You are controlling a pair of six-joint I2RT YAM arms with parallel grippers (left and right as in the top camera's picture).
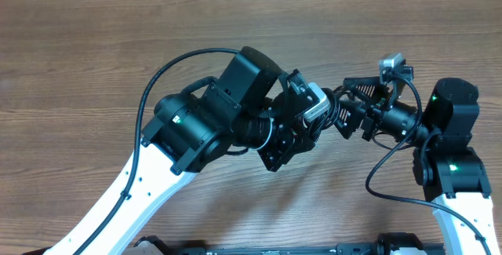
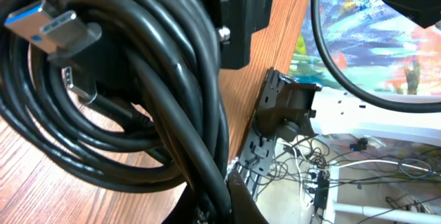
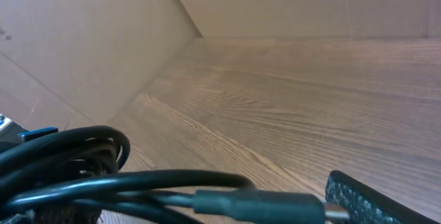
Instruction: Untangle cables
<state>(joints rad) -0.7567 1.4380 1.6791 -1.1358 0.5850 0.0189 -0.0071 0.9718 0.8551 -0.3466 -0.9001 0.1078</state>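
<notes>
The cables (image 2: 138, 79) formed one tangled coil, held above the tabletop (image 1: 118, 35) right of its centre. The left gripper (image 1: 321, 120) was clamped on the coil. The right gripper (image 1: 350, 107) stood spread apart beside it, gripping nothing. No strand appeared separated, so untangling was judged barely begun.

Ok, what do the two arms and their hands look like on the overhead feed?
Both arms match: the left arm and right arm have white lower links and bulky black joint housings with small green lights. A thin black cable loops outside each. The left hand and right hand are black, the right with ribbed fingers and a silver camera above.
</notes>
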